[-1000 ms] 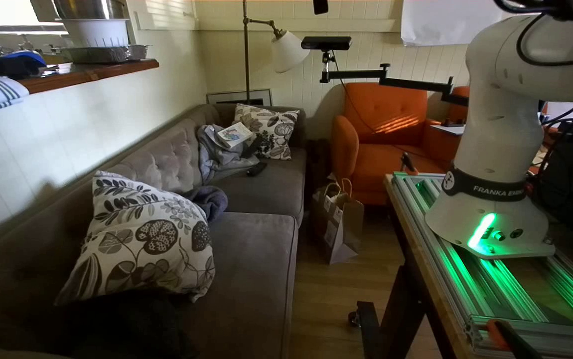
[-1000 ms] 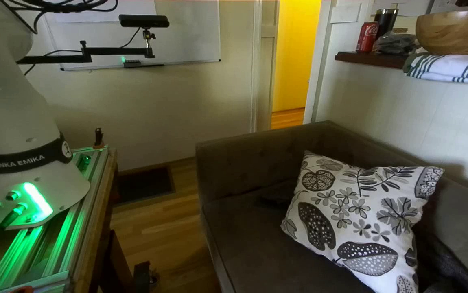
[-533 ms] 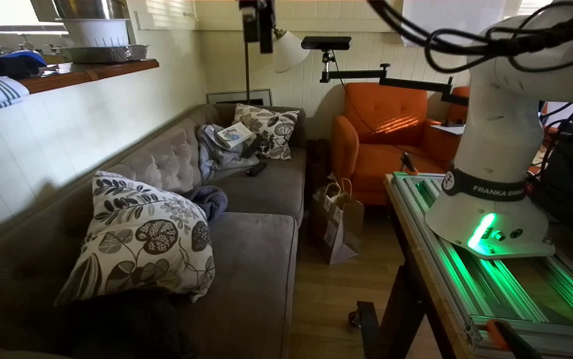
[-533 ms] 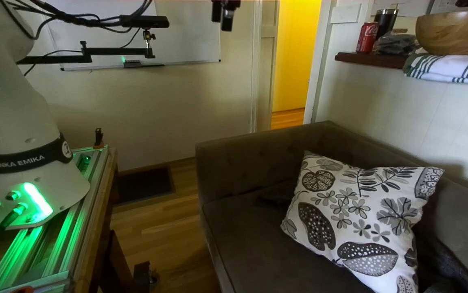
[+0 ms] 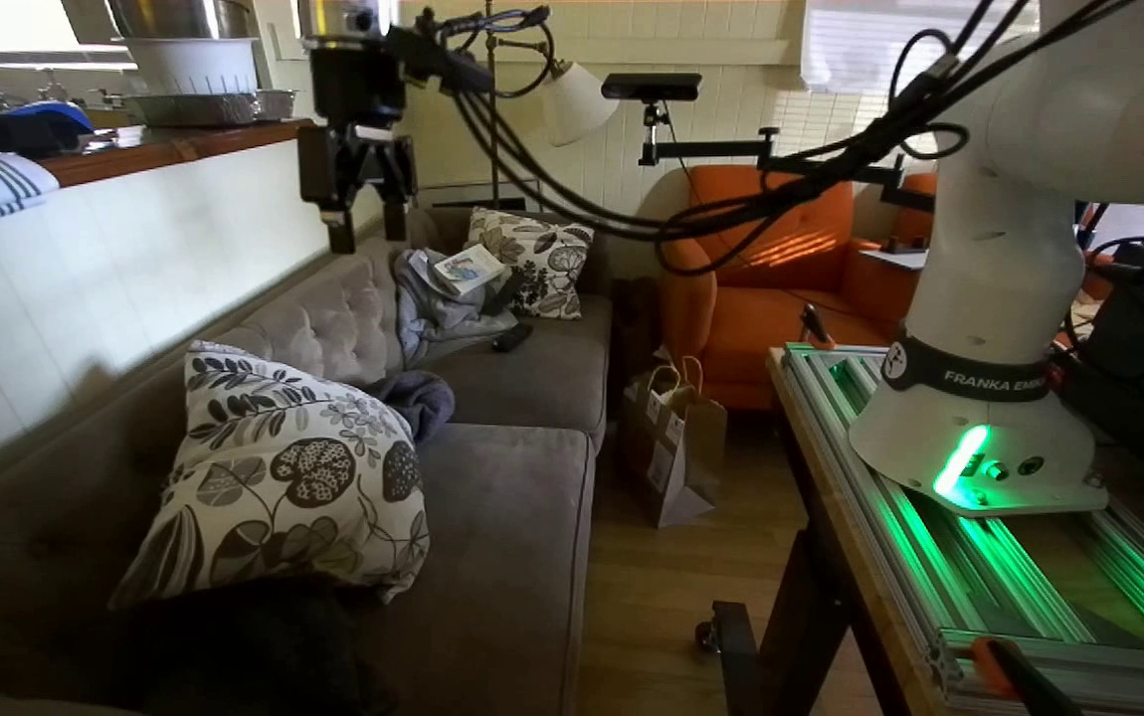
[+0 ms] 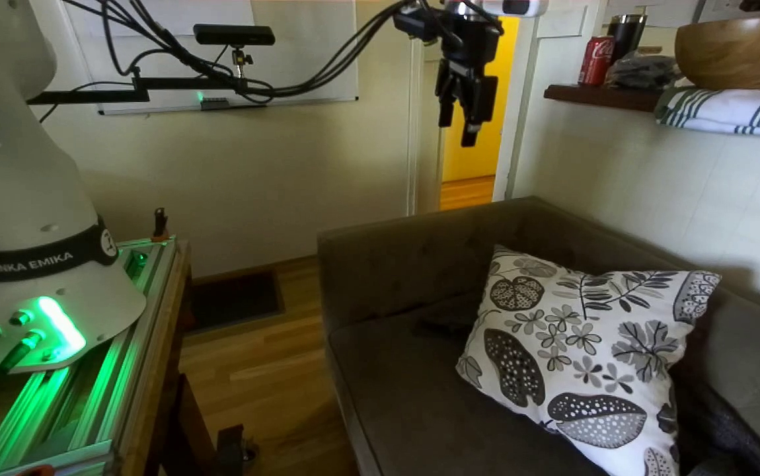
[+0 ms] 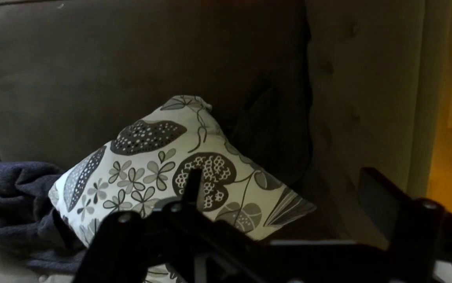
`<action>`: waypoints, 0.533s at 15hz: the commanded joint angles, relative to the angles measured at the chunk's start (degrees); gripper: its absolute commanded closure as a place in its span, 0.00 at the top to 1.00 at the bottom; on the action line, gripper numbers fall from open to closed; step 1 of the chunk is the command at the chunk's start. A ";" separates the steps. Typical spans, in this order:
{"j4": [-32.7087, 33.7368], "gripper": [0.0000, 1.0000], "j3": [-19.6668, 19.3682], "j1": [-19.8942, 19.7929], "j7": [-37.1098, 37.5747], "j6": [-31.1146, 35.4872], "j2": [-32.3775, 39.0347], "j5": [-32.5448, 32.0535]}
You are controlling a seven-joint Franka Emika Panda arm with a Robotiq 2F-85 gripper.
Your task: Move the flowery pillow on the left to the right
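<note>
Pincer point(image 5: 369, 237) pts straight dn, spread wide, well above flowery pillow point(image 5: 303, 477) (w/ arm point(image 5: 995, 283) upright at its base).

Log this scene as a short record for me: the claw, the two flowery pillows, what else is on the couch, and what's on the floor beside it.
claw: open, empty, hanging in the air above the couch
in wrist view: flowery pillow, on the couch beside a dark cloth, not gripped
at couch's other end: second flowery pillow
also on couch: light gray cloth with a book on it, black remote-like object
floor: paper bag, standing
</note>
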 commanded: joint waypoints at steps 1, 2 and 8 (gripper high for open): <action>12.60 1.00 1.11 -1.55 1.07 3.84 14.27 -0.10; 15.51 1.00 1.24 -1.96 0.70 5.70 17.63 0.07; 30.88 1.00 0.51 -3.43 1.57 12.77 34.43 -2.59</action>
